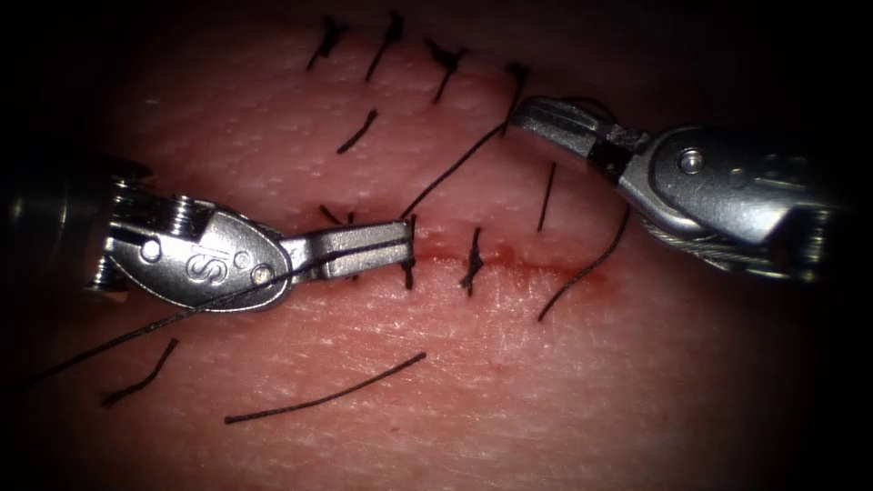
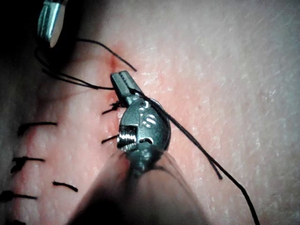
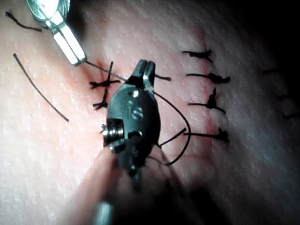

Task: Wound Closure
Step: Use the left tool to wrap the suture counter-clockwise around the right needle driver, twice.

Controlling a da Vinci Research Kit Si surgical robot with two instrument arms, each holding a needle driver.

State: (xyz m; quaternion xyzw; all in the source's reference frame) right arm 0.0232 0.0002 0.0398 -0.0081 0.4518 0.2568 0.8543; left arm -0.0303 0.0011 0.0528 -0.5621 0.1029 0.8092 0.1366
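Note:
The cut (image 1: 527, 262) runs across the tissue (image 1: 473, 400) with red fluid along it and knotted stitches (image 1: 472, 263) over it. My left tool (image 1: 406, 243) lies at the cut's left end, jaws shut on the thread (image 1: 273, 282) at a stitch; that strand trails back over the tool toward the lower left. My right tool (image 1: 516, 119) hovers above the cut, jaws shut on the thread (image 1: 455, 168), which runs slantwise down and to the left, to the left tool's tip. The left tool (image 2: 120, 80) and the right tool (image 3: 143, 70) look shut up close. I see no needle.
A second row of dark stitches (image 1: 446, 65) crosses the tissue farther back. Several cut thread ends lie loose: a long one (image 1: 323, 396) in front of the cut, a short one (image 1: 136, 377) at the lower left, and one (image 1: 582, 273) at the cut's right end.

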